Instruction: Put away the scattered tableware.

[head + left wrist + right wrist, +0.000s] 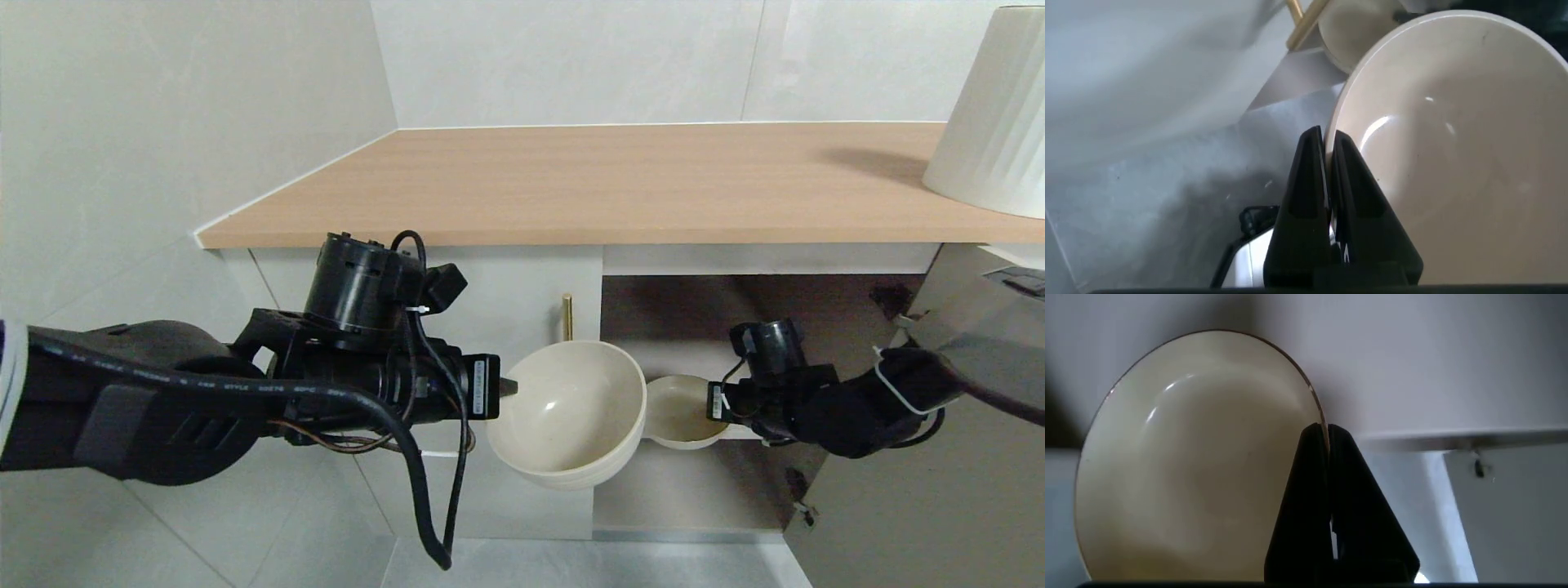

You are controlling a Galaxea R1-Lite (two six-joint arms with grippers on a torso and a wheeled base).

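Below the table's edge, the left claw (508,385) is pressed onto the rim of a large cream bowl (571,416), held tilted in the air before the open cabinet (816,298). The right claw (718,404) pinches a smaller bowl (678,412) by its rim at the cabinet mouth. The bowls sit just beside each other, so a knock seems likely. Either thin rim grip could also pivot and slip.

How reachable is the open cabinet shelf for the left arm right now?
Probably not yet: the right gripper and its small bowl sit in the mouth of the open cabinet, right beside the large bowl the left gripper holds.
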